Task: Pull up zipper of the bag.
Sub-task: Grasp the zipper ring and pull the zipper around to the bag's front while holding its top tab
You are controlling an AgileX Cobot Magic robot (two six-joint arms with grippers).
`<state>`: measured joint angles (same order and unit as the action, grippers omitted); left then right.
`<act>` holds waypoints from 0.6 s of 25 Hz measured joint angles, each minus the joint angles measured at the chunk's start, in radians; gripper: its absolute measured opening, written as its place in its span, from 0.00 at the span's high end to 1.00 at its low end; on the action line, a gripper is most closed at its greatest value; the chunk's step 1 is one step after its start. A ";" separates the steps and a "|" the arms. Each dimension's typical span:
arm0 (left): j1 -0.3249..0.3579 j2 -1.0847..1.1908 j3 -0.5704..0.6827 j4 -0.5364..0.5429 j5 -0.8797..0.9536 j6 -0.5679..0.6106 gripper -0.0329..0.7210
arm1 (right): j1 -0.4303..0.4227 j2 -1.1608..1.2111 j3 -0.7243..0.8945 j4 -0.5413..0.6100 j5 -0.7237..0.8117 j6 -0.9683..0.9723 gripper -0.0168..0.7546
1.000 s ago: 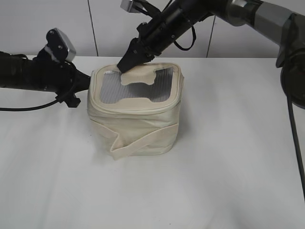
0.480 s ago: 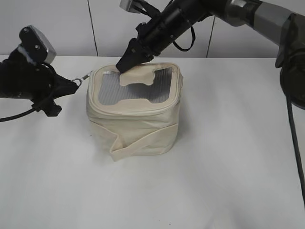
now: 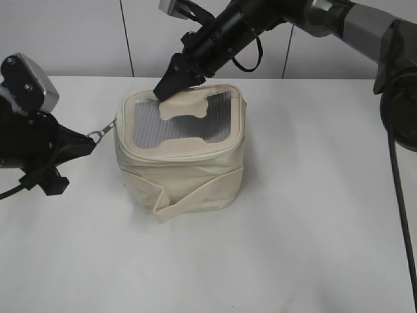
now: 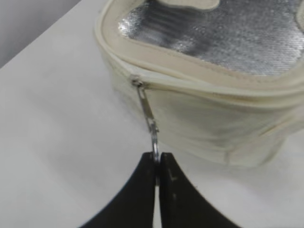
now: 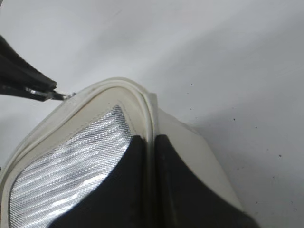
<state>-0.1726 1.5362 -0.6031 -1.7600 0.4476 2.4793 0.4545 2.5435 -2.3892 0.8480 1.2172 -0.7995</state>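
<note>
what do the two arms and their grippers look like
Both arms are black. The left gripper has smooth, tapered black fingers, a silver-grey camera box above it and a black cable trailing. The right gripper looks alike, with looped black cables and grey upper links.

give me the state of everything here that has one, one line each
bag: upright on the table, mesh top facing up, lid down along the visible rim
zipper: looks closed along the visible stretch, slider at the left corner
ring pull: stretched out taut away from the bag
left tool: shut on the ring pull
right tool: shut on the bag's top rim at the back
strap: wrapped loosely around the lower side
</note>
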 joint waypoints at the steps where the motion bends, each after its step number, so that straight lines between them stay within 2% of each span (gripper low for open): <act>1: -0.009 -0.017 0.014 -0.001 -0.006 -0.006 0.96 | 0.000 0.000 0.000 0.000 0.000 0.005 0.92; 8: -0.112 -0.126 0.113 -0.001 -0.067 -0.087 0.96 | 0.000 0.000 0.000 0.000 0.000 0.072 0.92; 11: -0.204 -0.146 0.144 -0.001 -0.086 -0.107 0.96 | 0.000 0.000 0.000 -0.003 -0.003 0.115 0.92; 15: -0.370 -0.144 0.145 -0.005 -0.122 -0.126 0.96 | 0.000 0.000 0.001 -0.002 -0.005 0.162 0.92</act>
<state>-0.5424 1.3920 -0.4577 -1.7649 0.3256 2.3536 0.4545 2.5435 -2.3882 0.8459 1.2121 -0.6379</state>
